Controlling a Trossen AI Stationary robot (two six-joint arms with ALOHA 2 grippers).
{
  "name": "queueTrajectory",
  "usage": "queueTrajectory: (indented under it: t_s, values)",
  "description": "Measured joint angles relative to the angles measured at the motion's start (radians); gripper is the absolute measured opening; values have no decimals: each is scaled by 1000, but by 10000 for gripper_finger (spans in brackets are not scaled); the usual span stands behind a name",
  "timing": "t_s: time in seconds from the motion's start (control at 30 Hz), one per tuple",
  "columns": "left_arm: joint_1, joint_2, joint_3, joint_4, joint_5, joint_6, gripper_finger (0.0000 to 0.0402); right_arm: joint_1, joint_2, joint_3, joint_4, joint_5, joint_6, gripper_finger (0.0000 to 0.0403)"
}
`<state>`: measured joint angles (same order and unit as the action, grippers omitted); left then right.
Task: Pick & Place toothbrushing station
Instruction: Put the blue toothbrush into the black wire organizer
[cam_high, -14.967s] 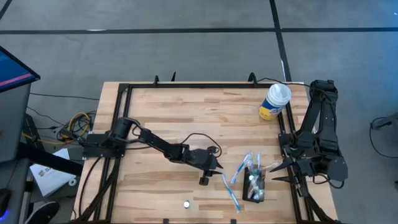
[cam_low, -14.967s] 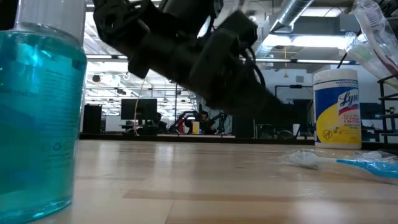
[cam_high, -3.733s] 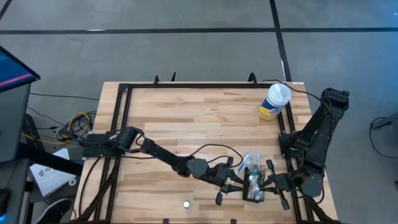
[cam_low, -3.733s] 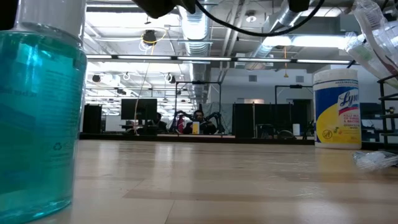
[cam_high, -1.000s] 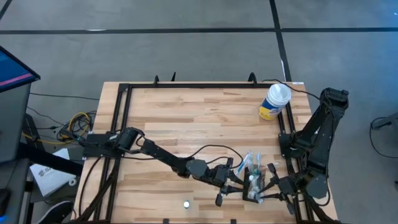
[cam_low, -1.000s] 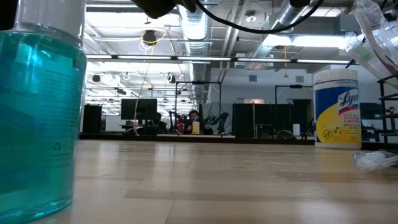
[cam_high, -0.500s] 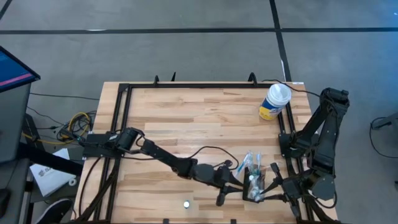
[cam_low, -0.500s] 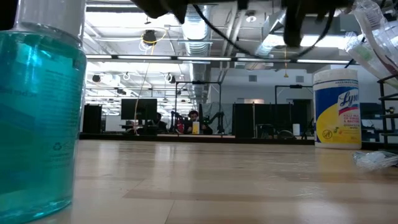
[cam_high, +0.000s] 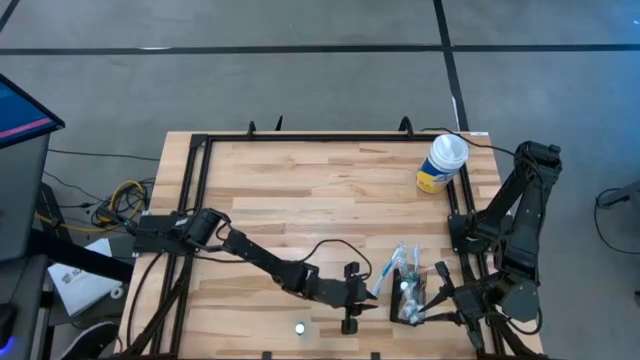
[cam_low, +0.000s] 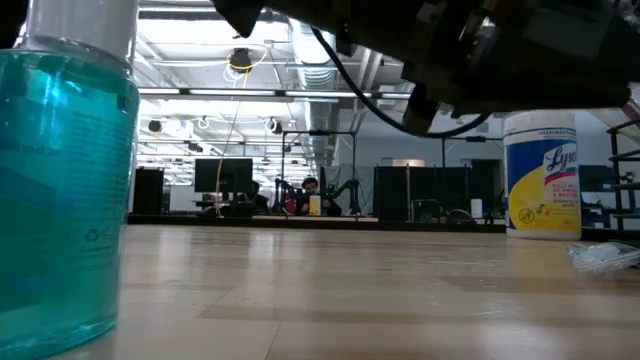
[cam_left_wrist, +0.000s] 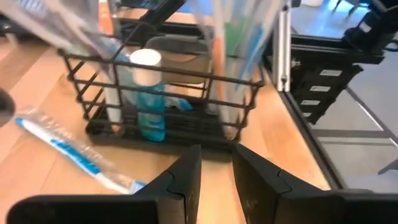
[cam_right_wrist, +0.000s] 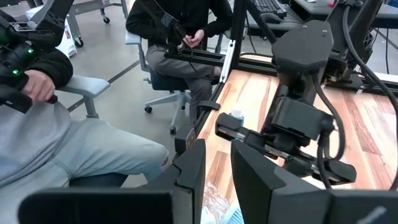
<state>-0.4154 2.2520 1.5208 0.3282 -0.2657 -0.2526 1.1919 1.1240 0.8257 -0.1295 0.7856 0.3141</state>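
The wooden table (cam_high: 300, 190) carries all items noted. The black holder (cam_high: 408, 302) stands upright on it at the front right and serves as the reference point below.

1. The left arm reaches across the table towards the holder. The left gripper (cam_high: 372, 300) sits low, just beside the holder's left side, and does not touch it. Its fingers (cam_left_wrist: 186, 180) stand slightly apart with nothing between them.
2. The right gripper (cam_high: 437, 300) is at the holder's right side, against the wrapped brushes leaning out there. Whether it is clamped on anything cannot be told.
3. The wipes canister (cam_high: 441, 163) stands well behind the holder, near the table's far right corner.
4. The holder contains wrapped toothbrushes and a small blue bottle with a white cap (cam_left_wrist: 147, 93) (seen through the wire wall).
5. A wrapped toothbrush (cam_left_wrist: 74, 152) lies flat just beside the holder, on the left gripper's side.
6. Another small blue bottle with a white cap (cam_high: 299, 327) stands well left of the holder.
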Motion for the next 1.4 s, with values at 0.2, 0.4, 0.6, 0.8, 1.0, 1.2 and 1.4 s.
queueTrajectory:
  t_s: [0.2,0.4,0.6,0.8,1.0,1.2,1.4]
  values:
    - [8,0,-26,-9,-4,-47,88,0,0,0,2,0,0,67]
    - [7,0,-49,-9,-5,-43,89,-1,0,0,2,0,0,67]
    - [6,0,-74,2,-5,-43,112,-1,0,0,2,0,0,67]
    - [2,0,-96,8,-62,-42,153,-1,0,0,2,1,0,67]
    - [8,48,-93,51,-68,-43,175,-1,0,0,2,1,0,67]
    - [22,104,-94,108,-68,-41,177,-1,0,1,2,1,0,67]
    - [25,138,-93,142,-98,-43,177,-1,0,1,1,1,0,67]
